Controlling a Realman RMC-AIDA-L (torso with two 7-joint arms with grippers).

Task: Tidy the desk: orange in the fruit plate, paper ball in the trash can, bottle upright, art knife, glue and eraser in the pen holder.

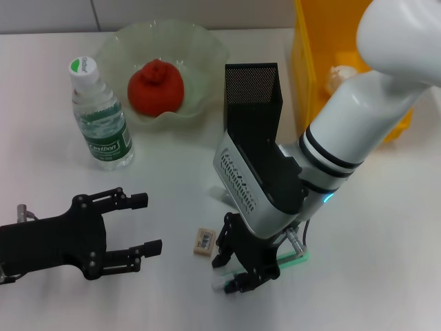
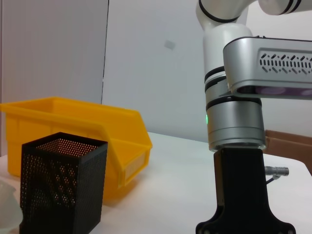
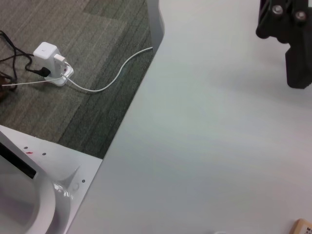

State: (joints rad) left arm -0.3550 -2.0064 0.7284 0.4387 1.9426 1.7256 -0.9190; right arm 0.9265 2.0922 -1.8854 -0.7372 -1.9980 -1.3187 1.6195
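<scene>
Right gripper, lower centre: fingers closing on a white object, identity unclear; green art knife lies just beside it. Eraser to its left on the worktop. Left gripper, lower left: fingers spread, holding nothing. Pen holder, centre. Bottle upright, upper left. Orange in fruit plate, top. Yellow trash can, upper right.

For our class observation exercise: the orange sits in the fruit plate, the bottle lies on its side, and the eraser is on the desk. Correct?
Not quite. The head view shows the bottle standing upright beside the fruit plate. The orange is in the plate, and the eraser lies on the desk.
</scene>
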